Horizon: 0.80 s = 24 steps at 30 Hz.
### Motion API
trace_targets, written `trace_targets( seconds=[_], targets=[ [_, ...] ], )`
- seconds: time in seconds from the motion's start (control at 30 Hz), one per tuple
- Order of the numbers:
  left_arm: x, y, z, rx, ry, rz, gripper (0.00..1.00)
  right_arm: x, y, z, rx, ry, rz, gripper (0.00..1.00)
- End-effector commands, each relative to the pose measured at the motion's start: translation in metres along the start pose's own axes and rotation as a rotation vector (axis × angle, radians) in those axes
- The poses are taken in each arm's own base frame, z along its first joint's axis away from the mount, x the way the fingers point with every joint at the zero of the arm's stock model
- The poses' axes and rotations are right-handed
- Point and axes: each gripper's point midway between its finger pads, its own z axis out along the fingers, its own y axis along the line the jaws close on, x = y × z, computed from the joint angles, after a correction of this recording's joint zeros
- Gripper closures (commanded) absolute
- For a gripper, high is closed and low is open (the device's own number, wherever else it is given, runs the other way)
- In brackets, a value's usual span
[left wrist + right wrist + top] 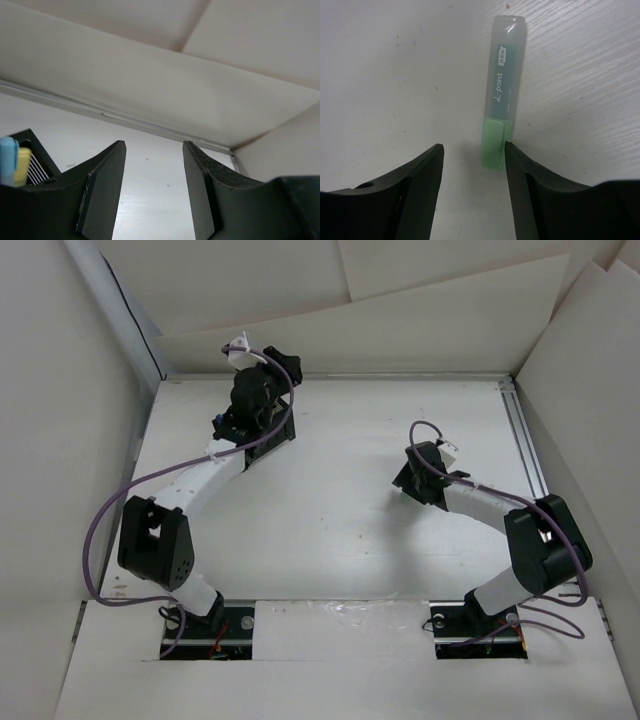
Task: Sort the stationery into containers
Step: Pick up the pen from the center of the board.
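Green highlighter (501, 90) flat on the counter (395, 75), solid-green end nearest the right end effector (473, 146), translucent end pointing away. Jaws wide, nothing in them. Not centred though: hugging the finger on the right side of the wrist view, loads of bare gap on the other side.

Step in hand, by the looks: the pick. Worth sliding sideways first to get the barrel mid-gap, then dropping straight down and closing across the narrow width, around the middle rather than out at either tip. Skipping that risks one finger clipping it and spinning it off across the counter. Lined up lengthwise with the approach, so probably no wrist roll needed.

Far left of the counter: left end effector (152, 145) spread wide too, holding nothing, just beside the organizer (42, 152). Blue highlighter (7, 160) and yellow highlighter (22, 165) standing together in one compartment, tops poking out. Can't tell which compartment, or the rest of the contents. Probably sensible to drop the green one in with those two.

Writing: white script along the barrel, reads something like "L-pont", plus a tiny boxed label above it, too small to make out. Nothing else legible anywhere.
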Motion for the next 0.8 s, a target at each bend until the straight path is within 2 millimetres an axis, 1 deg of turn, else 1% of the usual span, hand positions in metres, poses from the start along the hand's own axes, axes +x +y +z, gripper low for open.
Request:
trace_targets(
  seconds=[0.0, 0.03, 0.07, 0.1, 0.13, 0.17, 0.2, 0.23, 0.27, 0.3, 0.37, 0.4, 0.43, 0.47, 0.5, 0.53, 0.57, 0.6, 0.7, 0.77],
  targets=[
    [-0.007, -0.023, -0.019, 0.094, -0.029, -0.076, 0.55, -0.010, 0.010, -0.005, -0.015, -0.019, 0.020, 0.42],
    [-0.010, -0.028, -0.026, 0.119, -0.032, -0.096, 0.55, -0.008, 0.007, -0.005, -0.004, -0.010, 0.025, 0.42],
    [-0.005, -0.031, -0.030, 0.146, -0.010, -0.111, 0.55, -0.007, 0.012, -0.005, -0.010, -0.007, 0.019, 0.44],
    [0.000, -0.031, -0.031, 0.160, -0.002, -0.126, 0.55, -0.009, 0.012, -0.006, -0.001, -0.012, 0.018, 0.44],
    [0.009, -0.026, -0.037, 0.160, 0.017, -0.150, 0.56, -0.003, 0.004, -0.004, 0.026, 0.008, 0.006, 0.44],
    [0.012, -0.031, -0.043, 0.183, 0.024, -0.163, 0.56, -0.007, 0.004, -0.005, 0.047, -0.016, -0.003, 0.44],
    [0.015, -0.031, -0.045, 0.200, 0.020, -0.166, 0.56, -0.007, -0.001, -0.004, 0.077, -0.020, 0.000, 0.46],
    [0.022, -0.033, -0.051, 0.206, 0.035, -0.175, 0.56, -0.008, -0.006, -0.006, 0.107, -0.019, -0.009, 0.48],
    [0.025, -0.036, -0.052, 0.213, 0.041, -0.176, 0.56, -0.009, -0.007, -0.005, 0.113, -0.028, -0.010, 0.52],
    [0.033, -0.040, -0.056, 0.230, 0.065, -0.163, 0.56, -0.009, -0.007, -0.005, 0.113, -0.028, -0.010, 0.52],
    [0.038, -0.046, -0.059, 0.255, 0.086, -0.162, 0.56, -0.007, -0.009, -0.003, 0.121, -0.022, -0.014, 0.52],
    [0.048, -0.052, -0.064, 0.268, 0.107, -0.152, 0.56, -0.007, -0.008, -0.001, 0.129, -0.017, -0.009, 0.52],
    [0.048, -0.052, -0.064, 0.269, 0.106, -0.142, 0.56, -0.009, -0.005, -0.001, 0.129, -0.017, -0.009, 0.52],
    [0.055, -0.053, -0.067, 0.273, 0.121, -0.141, 0.56, -0.003, -0.006, 0.000, 0.138, -0.004, -0.022, 0.51],
    [0.053, -0.058, -0.070, 0.295, 0.127, -0.142, 0.56, -0.006, -0.004, 0.002, 0.141, -0.013, -0.022, 0.51],
    [0.059, -0.053, -0.071, 0.286, 0.139, -0.139, 0.56, -0.002, -0.004, 0.000, 0.144, -0.004, -0.034, 0.51],
    [0.054, -0.057, -0.074, 0.301, 0.134, -0.141, 0.56, -0.003, -0.002, 0.002, 0.144, -0.003, -0.034, 0.51],
    [0.059, -0.053, -0.075, 0.295, 0.142, -0.130, 0.56, -0.004, -0.003, 0.003, 0.159, -0.008, -0.039, 0.52],
    [0.060, -0.054, -0.075, 0.303, 0.144, -0.106, 0.56, 0.000, 0.001, 0.004, 0.170, 0.002, -0.063, 0.56],
    [0.062, -0.053, -0.079, 0.310, 0.153, -0.105, 0.56, -0.001, 0.002, 0.003, 0.180, -0.008, -0.089, 0.61]
  ],
)
